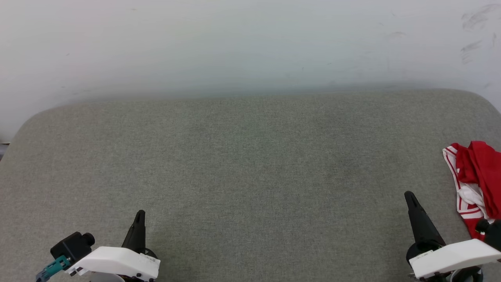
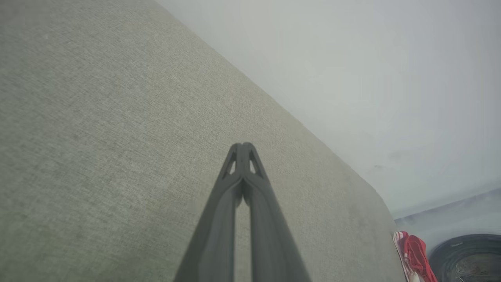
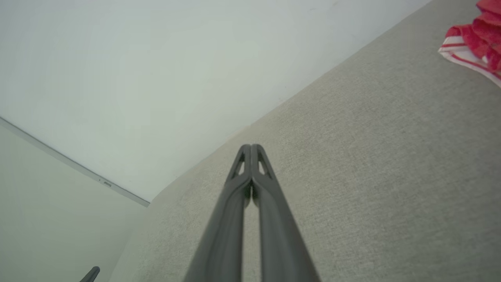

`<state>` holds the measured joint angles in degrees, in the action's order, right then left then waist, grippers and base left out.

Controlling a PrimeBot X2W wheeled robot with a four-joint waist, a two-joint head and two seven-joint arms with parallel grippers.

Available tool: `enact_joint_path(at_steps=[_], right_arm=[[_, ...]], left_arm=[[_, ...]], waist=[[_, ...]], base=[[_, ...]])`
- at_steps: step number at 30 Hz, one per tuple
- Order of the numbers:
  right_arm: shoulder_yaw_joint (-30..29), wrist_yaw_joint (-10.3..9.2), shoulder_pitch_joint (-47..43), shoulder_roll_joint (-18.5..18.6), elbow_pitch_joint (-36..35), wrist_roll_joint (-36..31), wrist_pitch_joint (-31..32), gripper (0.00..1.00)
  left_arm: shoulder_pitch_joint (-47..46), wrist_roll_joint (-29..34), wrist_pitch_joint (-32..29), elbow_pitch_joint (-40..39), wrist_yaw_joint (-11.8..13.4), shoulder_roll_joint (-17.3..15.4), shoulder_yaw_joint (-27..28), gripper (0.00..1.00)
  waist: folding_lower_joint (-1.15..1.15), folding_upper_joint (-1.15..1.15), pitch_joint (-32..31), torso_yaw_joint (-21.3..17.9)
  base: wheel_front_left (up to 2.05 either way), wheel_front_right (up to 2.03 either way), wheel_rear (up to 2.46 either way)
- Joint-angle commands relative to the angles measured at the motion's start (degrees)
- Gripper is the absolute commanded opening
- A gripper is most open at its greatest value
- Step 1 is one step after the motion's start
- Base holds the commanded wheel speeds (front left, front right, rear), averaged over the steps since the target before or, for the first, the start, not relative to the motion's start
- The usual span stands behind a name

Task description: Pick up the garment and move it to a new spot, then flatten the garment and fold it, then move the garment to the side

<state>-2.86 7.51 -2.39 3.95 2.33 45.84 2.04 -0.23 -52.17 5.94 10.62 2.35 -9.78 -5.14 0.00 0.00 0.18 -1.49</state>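
Head view: the crumpled red-and-white garment (image 1: pixel 475 172) lies bunched at the right edge of the grey fabric-covered table (image 1: pixel 250 176). It sits near the right tool (image 1: pixel 409 195), which is closed tip to tip and holds nothing. The left tool (image 1: pixel 139 214), low at the left, is likewise closed and empty, well apart from the garment.

The left wrist view adds a dark round object (image 2: pixel 465 254) past the table's corner, close to the garment in that view. The right wrist view shows the right tool's tips meeting over bare fabric, with the garment at the upper right corner. It also shows a thin strip (image 3: pixel 74 166) crossing the pale wall (image 3: pixel 156 58).
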Motion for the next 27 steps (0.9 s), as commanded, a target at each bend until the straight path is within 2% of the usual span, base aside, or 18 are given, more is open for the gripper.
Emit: enact_joint_path(at_steps=[1, 27], right_arm=[[-0.1, -0.01, 1.5, 0.5, 0.0, 2.2, 0.0, 0.0], [-0.6, -0.02, 4.4, 0.6, 4.4, 20.2, 1.0, 0.0]], left_arm=[[-1.5, -1.7, -0.3, -0.5, -0.7, 0.2, 0.7, 0.0], [-3.3, -17.0, -4.8, 1.0, -4.4, 2.5, 4.7, 0.0]], waist=[[0.0, 0.0, 0.0, 0.0], [0.0, 0.0, 0.0, 0.5]], base=[[0.0, 0.0, 0.0], [0.0, 0.0, 0.0]])
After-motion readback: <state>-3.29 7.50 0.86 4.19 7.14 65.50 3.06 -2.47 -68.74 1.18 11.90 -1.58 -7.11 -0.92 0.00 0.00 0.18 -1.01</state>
